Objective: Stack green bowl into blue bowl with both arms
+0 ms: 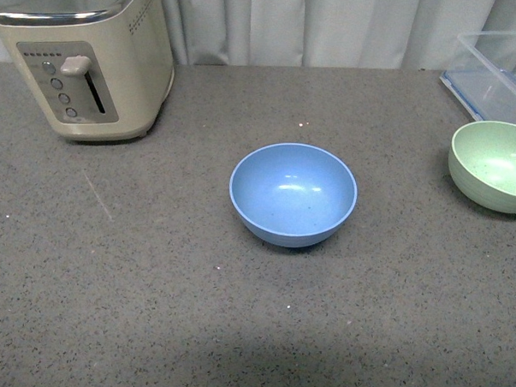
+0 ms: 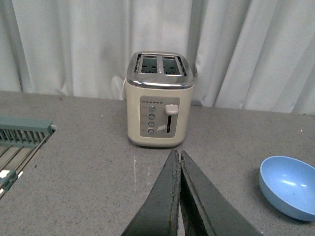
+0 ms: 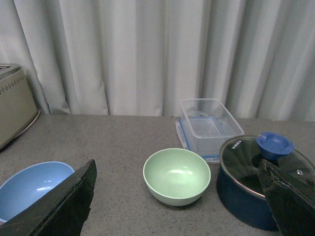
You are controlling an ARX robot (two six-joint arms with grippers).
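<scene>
- Front view: cream toaster stands at the far left.
- Blue bowl sits centre; green bowl rests upright, well apart at the right.
- Right gripper is spread wide and empty; left gripper is pressed closed and empty.
- Risk: a thin rim pinch may tip the green bowl.

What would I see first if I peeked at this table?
A blue bowl sits empty, all by itself, in the middle of the grey table. A pale green bowl, also empty, waits at the right edge. A big cream toaster stands at the back left, in front of the white curtain.
</scene>
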